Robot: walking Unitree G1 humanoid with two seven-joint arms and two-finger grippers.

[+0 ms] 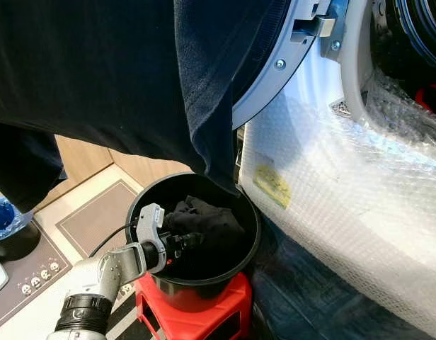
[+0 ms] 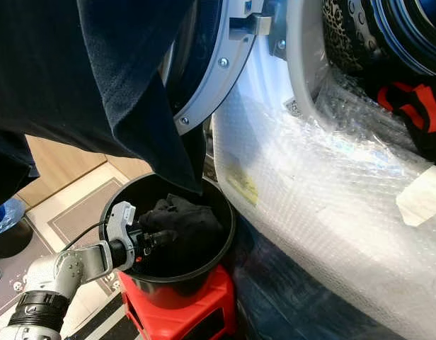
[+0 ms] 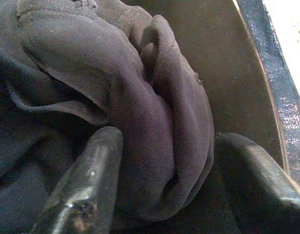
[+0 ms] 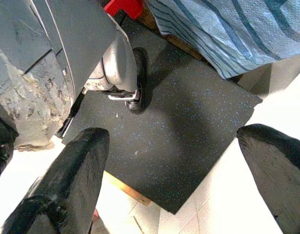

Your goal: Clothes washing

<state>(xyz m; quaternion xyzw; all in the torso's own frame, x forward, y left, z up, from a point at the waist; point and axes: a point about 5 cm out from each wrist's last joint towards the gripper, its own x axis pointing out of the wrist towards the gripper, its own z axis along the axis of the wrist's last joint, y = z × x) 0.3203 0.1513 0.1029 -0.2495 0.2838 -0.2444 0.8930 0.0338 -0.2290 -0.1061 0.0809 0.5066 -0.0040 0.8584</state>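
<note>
Laundry corner seen from the left eye: washing machine (image 1: 359, 191) on the right, front wrapped in bubble wrap, yellow label stuck low on the wrap, round door (image 1: 274, 71) swung open at the top; large dark garment (image 1: 112, 78) draped across the upper left, one corner hanging down to the rim of a black bucket (image 1: 250, 244); bucket standing on a red stool (image 1: 204, 312) on tiled floor beside a grey mat; crumpled dark clothes (image 1: 207, 223) lying inside the bucket; left gripper (image 1: 184, 242) reaching over the near rim into the bucket, fingers against the clothes; silver forearm rising from the lower left.

Right eye: same layout from slightly aside; drum opening (image 2: 388, 49) at the upper right with something red and black at its lower edge; pale tag taped on the wrap at far right.

Left wrist: close on a thick fold of the dark cloth (image 3: 155, 122) between two black fingers (image 3: 86, 180), spread apart on either side of the fold, not pressed shut on it; brownish inner wall of the bucket behind.

Right wrist: right gripper (image 4: 177, 178) hanging idle, fingers (image 4: 74, 170) wide apart, pointing down at a dark speckled floor mat (image 4: 189, 122) on pale tiles; striped blue cloth (image 4: 228, 29) at the top; grey wheeled base with its wheel on the mat.
</note>
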